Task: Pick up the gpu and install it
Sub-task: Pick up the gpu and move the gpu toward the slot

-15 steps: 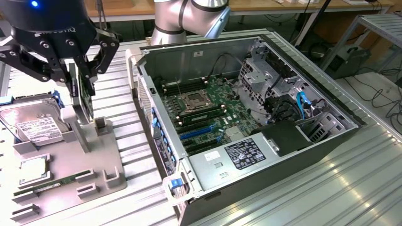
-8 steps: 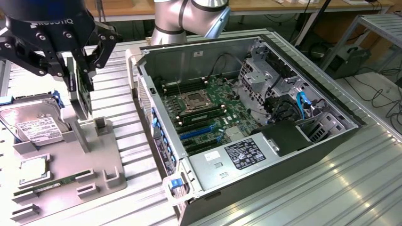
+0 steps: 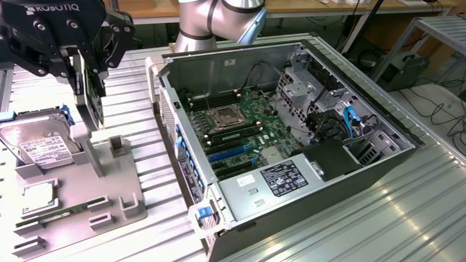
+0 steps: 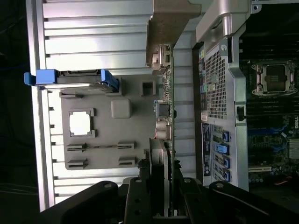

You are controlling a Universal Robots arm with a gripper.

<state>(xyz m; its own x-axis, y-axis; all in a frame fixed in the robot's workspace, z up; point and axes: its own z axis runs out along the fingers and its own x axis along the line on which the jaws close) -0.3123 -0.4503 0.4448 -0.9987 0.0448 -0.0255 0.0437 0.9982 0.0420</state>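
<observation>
The gpu (image 3: pixel 90 103) is a thin black card hanging upright and edge-on in the exterior view's upper left, just above the grey fixture tray (image 3: pixel 124 180). My black gripper (image 3: pixel 82 63) is shut on its upper edge. In the wrist view the gpu (image 4: pixel 166 116) runs as a narrow strip out from between the fingers of the gripper (image 4: pixel 163 203), beside the outer wall of the open computer case (image 4: pixel 219 102). The case (image 3: pixel 291 136) lies on its side at the exterior view's right of the card, with the motherboard (image 3: pixel 240 125) and its blue slots (image 3: pixel 227 154) exposed.
On the grey tray stand a silver hard drive (image 3: pixel 40 142) in a blue frame, a processor chip (image 3: pixel 40 196) and a green memory stick (image 3: pixel 65 210). Grey posts (image 3: pixel 120 144) rise from the tray below the card. The ribbed metal table (image 3: pixel 378 218) extends around the case.
</observation>
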